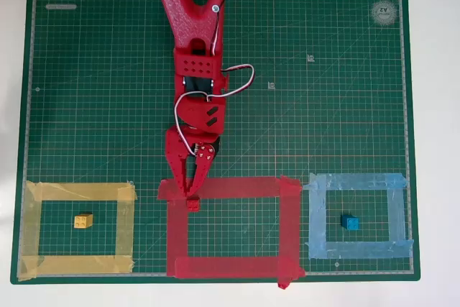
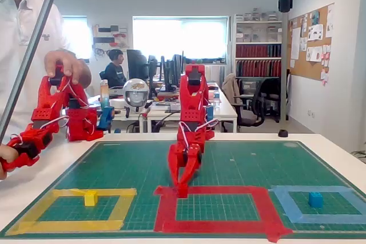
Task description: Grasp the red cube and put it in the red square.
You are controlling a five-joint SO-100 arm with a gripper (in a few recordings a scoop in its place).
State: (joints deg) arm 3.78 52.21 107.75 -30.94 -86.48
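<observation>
The red cube (image 1: 192,204) sits at the tips of my gripper (image 1: 192,196), at the inner edge of the top-left strip of the red square (image 1: 230,265). The fingers close tightly beside the cube, so the gripper is shut on nothing. In the fixed view the gripper (image 2: 183,189) points down at the far left corner of the red square (image 2: 217,226), with the cube (image 2: 183,193) at or just above the tape. I cannot tell whether the cube touches the mat.
A yellow block (image 1: 83,221) lies inside the yellow tape frame (image 1: 79,192) on the left. A blue block (image 1: 350,222) lies inside the light blue frame (image 1: 356,181) on the right. All rest on a green cutting mat (image 1: 323,106).
</observation>
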